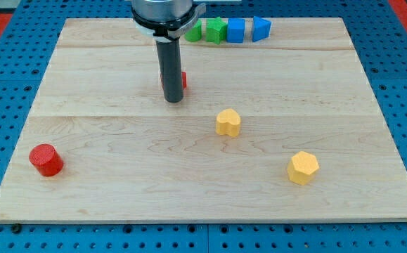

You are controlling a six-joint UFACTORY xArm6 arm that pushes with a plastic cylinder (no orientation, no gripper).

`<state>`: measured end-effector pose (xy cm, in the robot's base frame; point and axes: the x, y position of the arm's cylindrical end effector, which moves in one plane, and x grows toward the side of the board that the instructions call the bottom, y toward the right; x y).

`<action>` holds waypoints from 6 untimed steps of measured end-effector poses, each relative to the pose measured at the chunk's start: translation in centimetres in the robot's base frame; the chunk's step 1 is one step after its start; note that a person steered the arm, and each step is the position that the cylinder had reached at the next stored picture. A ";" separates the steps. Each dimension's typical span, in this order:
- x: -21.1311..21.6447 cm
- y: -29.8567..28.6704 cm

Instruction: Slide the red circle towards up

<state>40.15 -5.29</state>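
Observation:
The red circle (46, 159) is a short red cylinder near the view's bottom left of the wooden board (119, 190). My tip (173, 100) is at the board's upper middle, far to the upper right of the red circle and not touching it. A second red block (183, 79) is mostly hidden behind the rod; its shape cannot be made out.
A yellow block (228, 122) lies right of my tip and a yellow hexagon (303, 167) sits at the lower right. Two green blocks (215, 31) and two blue blocks (237, 30) stand in a row at the top edge.

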 end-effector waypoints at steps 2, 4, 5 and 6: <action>-1.4 1.6; 11.4 -5.0; 17.2 -11.3; 19.0 -20.4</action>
<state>59.14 -25.67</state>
